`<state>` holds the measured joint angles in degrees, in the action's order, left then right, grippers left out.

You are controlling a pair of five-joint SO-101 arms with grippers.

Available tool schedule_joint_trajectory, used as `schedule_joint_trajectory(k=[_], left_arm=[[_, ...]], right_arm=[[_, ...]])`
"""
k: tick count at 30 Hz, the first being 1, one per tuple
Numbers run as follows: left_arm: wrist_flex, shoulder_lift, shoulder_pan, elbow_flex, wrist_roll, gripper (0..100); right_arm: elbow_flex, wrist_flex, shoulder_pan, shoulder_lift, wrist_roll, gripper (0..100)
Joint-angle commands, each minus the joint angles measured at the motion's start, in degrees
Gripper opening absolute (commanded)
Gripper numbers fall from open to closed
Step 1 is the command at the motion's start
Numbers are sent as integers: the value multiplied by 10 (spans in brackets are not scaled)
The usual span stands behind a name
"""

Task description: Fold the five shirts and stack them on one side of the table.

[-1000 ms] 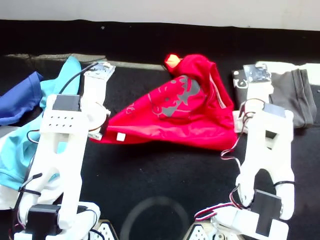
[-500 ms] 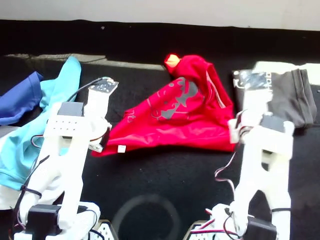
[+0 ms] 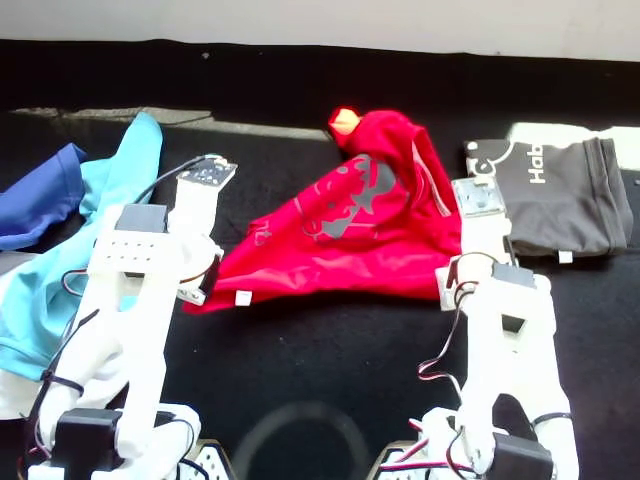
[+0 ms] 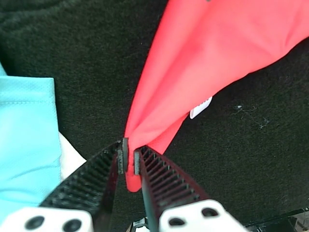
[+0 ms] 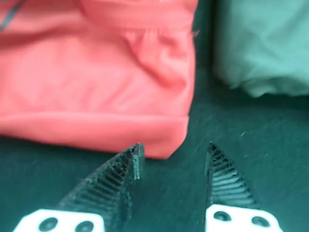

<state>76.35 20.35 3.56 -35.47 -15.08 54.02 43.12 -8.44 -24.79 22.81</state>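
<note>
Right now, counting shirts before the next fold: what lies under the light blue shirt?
A white cloth peeks out from under the edge of the light blue shirt. How far it runs beneath, and whether it is a shirt at all, is covered by the blue fabric.

We look down on a table covered in black, slightly fuzzy cloth (image 3: 330,345), which spreads across nearly the whole high view. At 12 o'clock, past its far edge, a plain off-white wall (image 3: 320,18) shows as a narrow band. A thin pale strip of light (image 3: 250,127) lies on the cloth, running from 10 toward 12 o'clock. At 6 o'clock we make out a faint grey ring mark (image 3: 290,408) on the fabric. From the left wrist view, we see small pale lint specks (image 4: 262,124) scattered on the cloth.
</note>
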Motion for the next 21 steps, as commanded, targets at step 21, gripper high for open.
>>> schedule_joint_trajectory(k=[21], left_arm=[[2, 4, -4, 1, -4, 9]], right_arm=[[-109, -24, -12, 123, 2, 5]])
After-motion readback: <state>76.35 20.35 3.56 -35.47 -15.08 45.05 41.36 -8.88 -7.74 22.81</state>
